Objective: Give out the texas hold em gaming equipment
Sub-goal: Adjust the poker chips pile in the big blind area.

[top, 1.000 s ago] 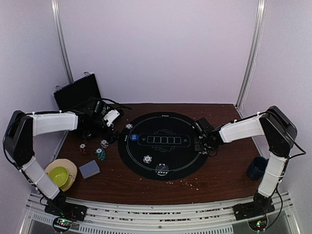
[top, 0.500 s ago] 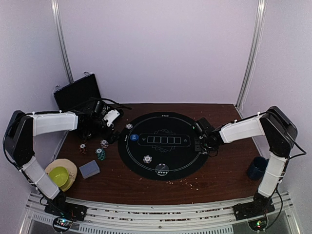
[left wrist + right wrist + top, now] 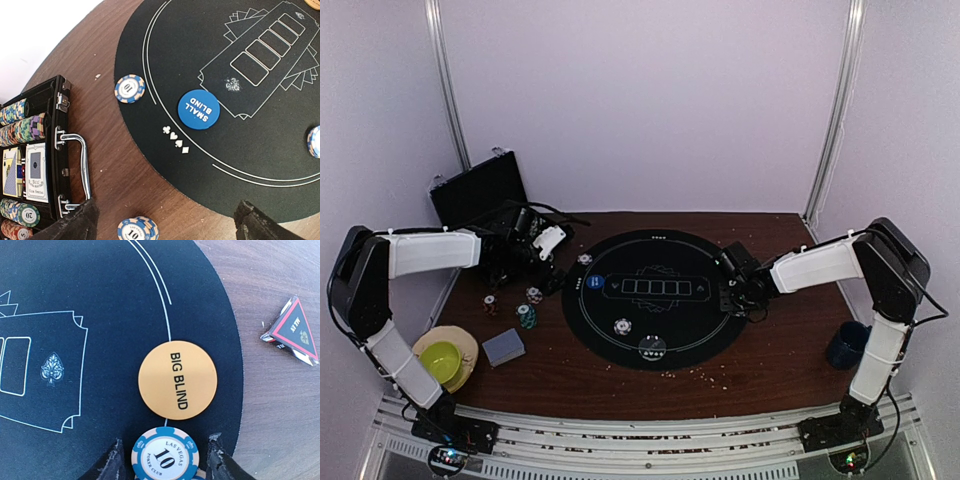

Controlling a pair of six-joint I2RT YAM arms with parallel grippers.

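Note:
In the right wrist view a blue-and-white "10" poker chip (image 3: 165,456) lies on the black mat's edge between my right gripper's (image 3: 165,465) fingers. The jaws stand open, with a gap on each side of the chip. Just beyond it lies the orange BIG BLIND disc (image 3: 177,380). My left gripper (image 3: 170,227) is wide open over the wood, and a small stack of blue "10" chips (image 3: 137,230) sits between its fingers, untouched. The blue SMALL BLIND disc (image 3: 198,109) and another chip (image 3: 129,88) lie ahead of it. The grey-blue card deck (image 3: 503,347) lies at front left.
The black hinged case (image 3: 30,165) with chips and cards stands open at the left. More chip stacks (image 3: 527,315) sit beside the round mat (image 3: 650,250). A triangular ALL IN marker (image 3: 292,330) lies right of the mat. A yellow bowl (image 3: 442,360) and a dark mug (image 3: 845,345) stand near the front.
My right gripper's jaws have spread a little wider around the blue chip. Neither arm has otherwise moved.

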